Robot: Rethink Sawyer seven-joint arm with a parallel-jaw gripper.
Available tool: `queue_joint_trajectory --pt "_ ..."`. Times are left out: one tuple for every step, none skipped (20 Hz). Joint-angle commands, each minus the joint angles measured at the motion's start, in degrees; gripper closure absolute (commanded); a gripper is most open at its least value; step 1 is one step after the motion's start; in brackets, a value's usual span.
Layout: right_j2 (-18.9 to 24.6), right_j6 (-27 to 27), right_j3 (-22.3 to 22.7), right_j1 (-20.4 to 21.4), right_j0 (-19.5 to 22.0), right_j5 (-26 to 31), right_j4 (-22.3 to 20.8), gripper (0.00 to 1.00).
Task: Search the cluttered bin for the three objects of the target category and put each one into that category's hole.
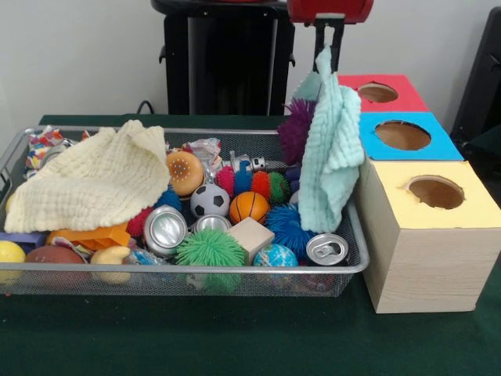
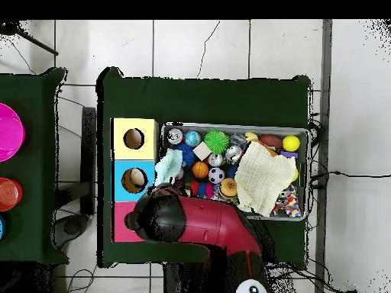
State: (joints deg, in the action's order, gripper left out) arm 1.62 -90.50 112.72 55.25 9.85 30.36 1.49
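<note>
The wire mesh bin (image 1: 356, 262) is full of toys. In the front view my gripper (image 1: 329, 37) hangs over its right end, shut on the top of a mint green cloth (image 1: 330, 149) that drapes down into the bin. A pale yellow cloth (image 1: 94, 184) covers the bin's left part in that view. No plush animal shows clearly; the cloths hide part of the contents. The red-surround hole (image 1: 378, 92) is the farthest on the wooden box, just right of my gripper in the front view. In the overhead view my arm (image 2: 206, 225) covers the gripper and part of the red surround (image 2: 120, 229); the mint cloth (image 2: 169, 166) and the bin (image 2: 237, 127) show.
The blue-surround hole (image 1: 402, 135) and the yellow-surround hole (image 1: 435, 191) lie nearer on the same box. The bin holds spiky balls (image 1: 210, 249), a soccer ball (image 1: 209, 200), a basketball (image 1: 249, 207), cans (image 1: 326, 249) and a wooden block (image 1: 252, 236).
</note>
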Motion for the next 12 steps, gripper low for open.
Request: queue_joint_trajectory --pt "7.7 1.8 2.1 1.5 2.7 1.2 -1.3 1.00" --pt "7.8 1.7 1.9 1.4 2.8 1.6 -1.5 1.00" --pt "8.0 1.6 1.9 1.5 3.0 1.7 -1.7 1.00" --pt "7.9 1.4 1.7 1.4 2.9 1.7 -1.9 1.00" --pt "8.2 1.4 1.8 1.6 3.1 1.8 -1.9 1.00" --pt "8.4 1.3 1.8 1.5 3.3 1.8 -1.8 1.00" --pt "8.3 1.0 1.8 1.5 3.2 1.8 -1.9 1.00" --pt "8.5 0.9 1.9 1.6 3.4 1.5 -1.8 1.00" --pt "8.7 1.0 2.8 2.0 3.8 1.0 -1.8 1.00" --pt "8.9 1.1 2.8 2.1 3.9 1.0 -1.8 1.00" --pt "8.8 1.1 2.2 1.9 3.9 1.4 -2.2 1.00" --pt "9.6 1.0 2.8 1.9 4.5 0.4 -1.6 1.00"
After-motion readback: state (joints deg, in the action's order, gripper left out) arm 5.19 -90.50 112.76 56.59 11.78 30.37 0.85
